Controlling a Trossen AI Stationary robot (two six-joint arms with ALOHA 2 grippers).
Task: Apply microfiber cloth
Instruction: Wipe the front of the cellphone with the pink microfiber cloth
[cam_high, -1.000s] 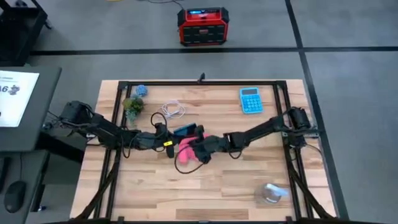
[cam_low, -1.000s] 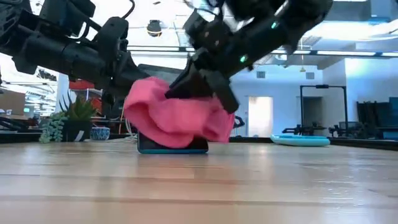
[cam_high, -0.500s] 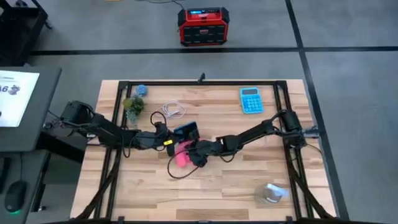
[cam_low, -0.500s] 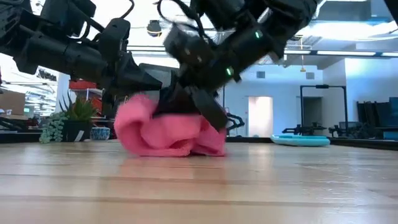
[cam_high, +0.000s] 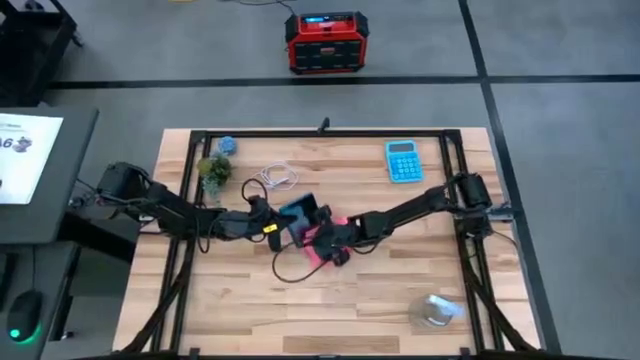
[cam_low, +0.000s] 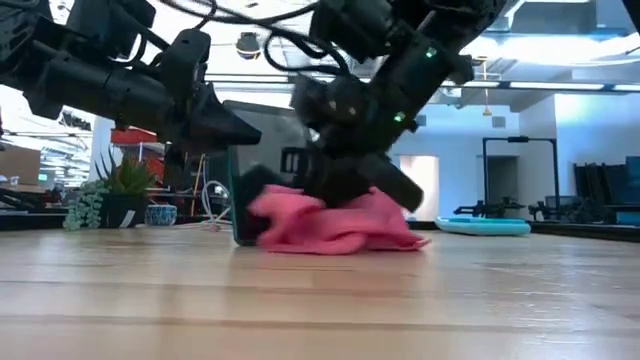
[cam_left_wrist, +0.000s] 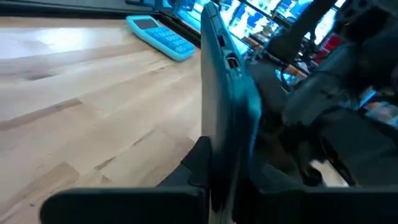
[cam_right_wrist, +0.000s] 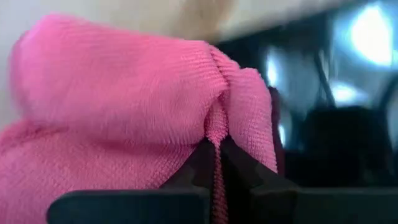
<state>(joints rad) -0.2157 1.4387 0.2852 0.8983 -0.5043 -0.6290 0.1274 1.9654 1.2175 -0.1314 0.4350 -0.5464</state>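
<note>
The microfiber cloth, bright pink and bunched, lies mid-table with its lower folds on the wood. My right gripper reaches in from the table's right and is shut on it. To the cloth's left a dark phone with a blue screen stands steeply on edge, and my left gripper is shut on it. In the low view the cloth's left end lies against the phone's face. My left gripper pinches the phone's near end between its two fingers, coming level from the table's left. The phone stands on its short edge, tilted; its lower edge reaches down to the tabletop in the low view. My right gripper pinches a raised fold of the cloth between its two fingertips, several layers gathered. The fingers slant down from the table's right. The cloth hangs slack around them, and its underside lies on the table.
A blue calculator lies at the far right. A white cable, a small plant and a blue object sit far left. A clear object is near right. Bare wood lies along the near edge.
My right gripper has dragged the cloth toward the table's left, then back toward the right and down. The cloth, draped high over the phone before, now lies lower and flatter on the table at the phone's right. The phone's steep edge now shows beside it.
</note>
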